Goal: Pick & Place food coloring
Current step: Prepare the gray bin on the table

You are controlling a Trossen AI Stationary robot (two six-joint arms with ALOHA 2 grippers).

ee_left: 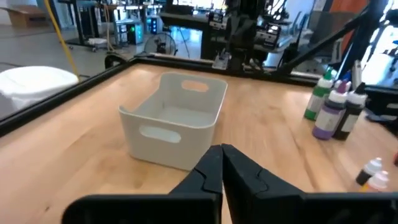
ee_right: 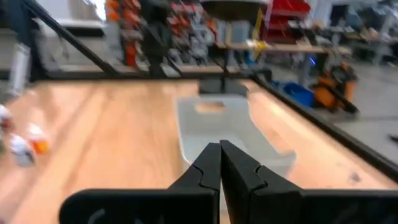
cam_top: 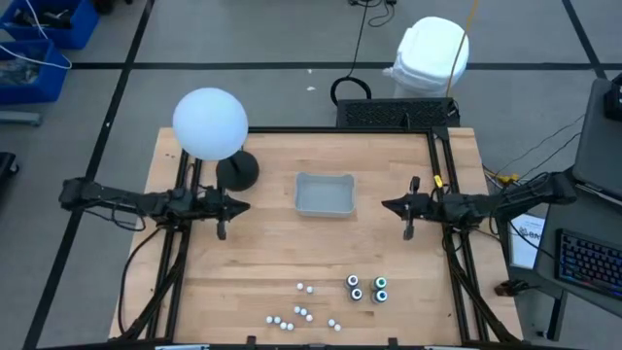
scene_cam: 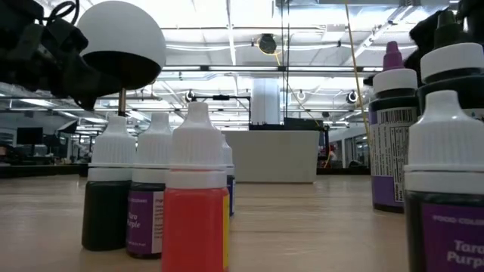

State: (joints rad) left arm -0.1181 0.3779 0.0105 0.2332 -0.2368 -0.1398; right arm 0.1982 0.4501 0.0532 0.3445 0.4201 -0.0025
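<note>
Wooden table fills my overhead feed, with the grey tray sitting empty near its middle. Both arms hang level with the tray, one to each side of it. My left pincer is on the tray's left and well apart from it; in its wrist feed the two dark fingers meet at the tips with nothing between them. My right pincer mirrors it on the tray's right, fingers likewise pressed together and holding nothing.

All the food coloring is down at the near edge of the table, far from both pincers. The small white-capped vials lie scattered in a loose group, and just to their right the four bigger dark bottles stand upright in a tight cluster. From table height I see several of them close up: an orange-red vial, a dark one and purple-labelled ones.

A white globe lamp stands on its dark base at the table's far left.
</note>
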